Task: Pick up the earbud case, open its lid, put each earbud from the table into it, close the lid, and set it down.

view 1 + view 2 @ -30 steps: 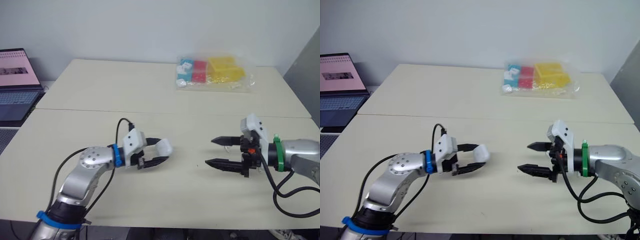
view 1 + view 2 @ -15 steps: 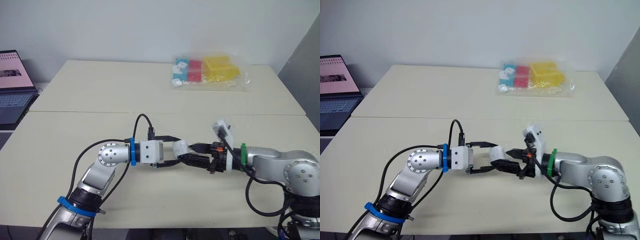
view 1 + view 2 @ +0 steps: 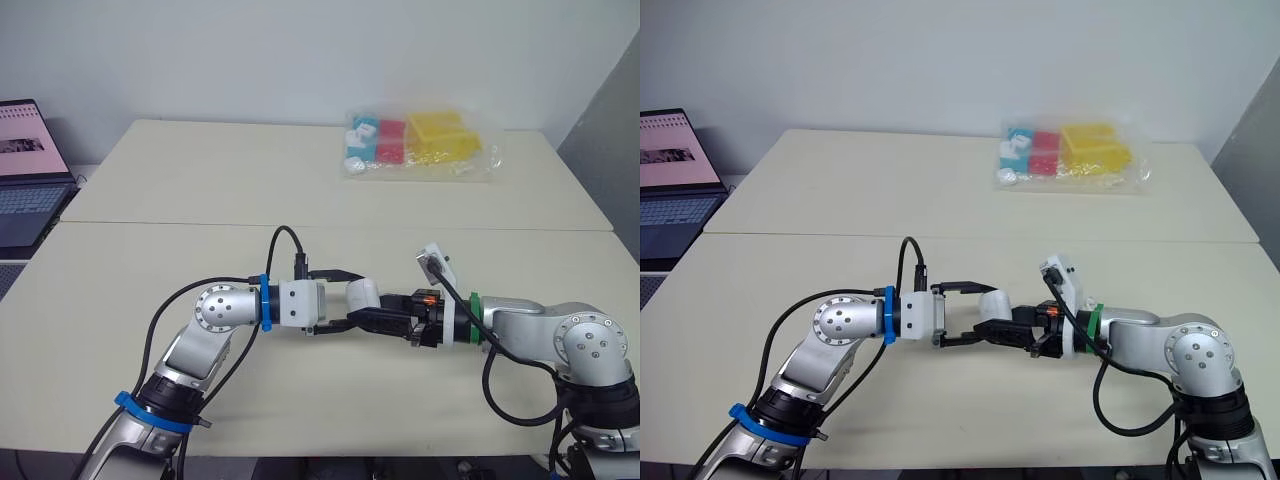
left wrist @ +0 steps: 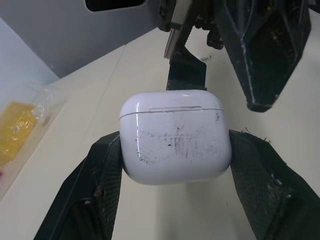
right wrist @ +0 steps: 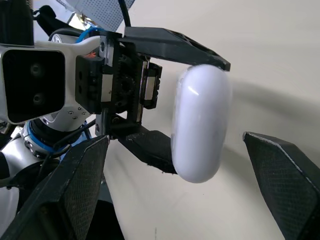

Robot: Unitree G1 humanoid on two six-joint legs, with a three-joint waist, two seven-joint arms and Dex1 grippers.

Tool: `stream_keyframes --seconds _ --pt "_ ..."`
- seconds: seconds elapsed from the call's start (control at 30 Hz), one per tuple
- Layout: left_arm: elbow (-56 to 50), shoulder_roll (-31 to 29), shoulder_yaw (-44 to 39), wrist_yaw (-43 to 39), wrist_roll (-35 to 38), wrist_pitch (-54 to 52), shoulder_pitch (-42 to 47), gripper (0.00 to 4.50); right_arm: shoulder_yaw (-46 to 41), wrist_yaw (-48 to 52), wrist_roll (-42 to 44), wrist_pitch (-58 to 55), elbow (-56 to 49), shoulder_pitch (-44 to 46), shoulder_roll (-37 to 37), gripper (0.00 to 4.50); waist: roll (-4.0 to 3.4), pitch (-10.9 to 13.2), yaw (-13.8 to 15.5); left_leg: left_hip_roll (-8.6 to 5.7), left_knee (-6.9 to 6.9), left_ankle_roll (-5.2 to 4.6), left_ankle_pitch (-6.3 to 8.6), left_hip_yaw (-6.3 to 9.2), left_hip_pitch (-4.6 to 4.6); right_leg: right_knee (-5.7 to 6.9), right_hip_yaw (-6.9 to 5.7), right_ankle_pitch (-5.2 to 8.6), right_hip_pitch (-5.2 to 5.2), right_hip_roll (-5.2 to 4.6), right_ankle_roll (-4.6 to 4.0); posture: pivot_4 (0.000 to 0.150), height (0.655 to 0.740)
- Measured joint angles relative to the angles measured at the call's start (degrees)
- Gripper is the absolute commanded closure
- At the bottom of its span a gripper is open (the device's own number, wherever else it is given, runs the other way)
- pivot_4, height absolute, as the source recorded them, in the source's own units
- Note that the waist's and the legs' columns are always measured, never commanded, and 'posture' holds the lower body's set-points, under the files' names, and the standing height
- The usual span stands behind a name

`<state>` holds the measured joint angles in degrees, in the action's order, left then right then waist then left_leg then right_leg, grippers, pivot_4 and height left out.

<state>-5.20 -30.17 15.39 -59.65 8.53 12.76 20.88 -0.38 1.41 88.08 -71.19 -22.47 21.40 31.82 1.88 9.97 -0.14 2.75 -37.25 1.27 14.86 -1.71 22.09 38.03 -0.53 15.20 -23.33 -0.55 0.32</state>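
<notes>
**Lid end faces my right jaws**

My left jaws pinch the earbud case [image 4: 175,137] by its narrow sides, over the bench [image 3: 300,190]. Its lid end points away from my left wrist, straight at my right jaws, which are spread and sit close in front of the case. By my judgement, the right arm lifts the lid.

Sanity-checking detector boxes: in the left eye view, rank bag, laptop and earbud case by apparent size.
1. bag and laptop: alike, unranked; the laptop is cut by the picture's edge.
2. earbud case, smallest, held in the left gripper.
</notes>
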Motion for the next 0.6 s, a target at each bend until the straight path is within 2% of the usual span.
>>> stream_keyframes --seconds 0.27,0.3,0.6 --pt "-1.52 -0.05 -0.02 0.01 0.60 -1.11 -0.06 1.72 0.64 0.23 1.14 0.70 1.37 0.02 0.33 3.55 0.00 0.00 0.00 0.00 0.00 0.00 0.00 0.01 0.00 0.00 -0.01 0.00 0.00 0.01 0.01 0.150 0.7400" --pt "-1.60 -0.10 -0.02 0.03 0.59 -1.11 -0.08 1.72 0.65 0.26 1.41 0.78 1.58 0.02 0.35 3.74 0.00 0.00 0.00 0.00 0.00 0.00 0.00 0.01 0.00 0.00 -0.01 0.00 0.00 0.01 0.01 0.150 0.7400" --pt "-2.04 -0.65 -0.18 -0.52 1.55 -1.18 -0.64 1.72 1.41 0.55 2.84 1.18 2.56 0.03 0.64 3.74 0.00 0.00 0.00 0.01 0.01 0.00 0.00 0.00 0.00 -0.01 0.00 0.01 0.00 0.01 0.01 0.150 0.7400"
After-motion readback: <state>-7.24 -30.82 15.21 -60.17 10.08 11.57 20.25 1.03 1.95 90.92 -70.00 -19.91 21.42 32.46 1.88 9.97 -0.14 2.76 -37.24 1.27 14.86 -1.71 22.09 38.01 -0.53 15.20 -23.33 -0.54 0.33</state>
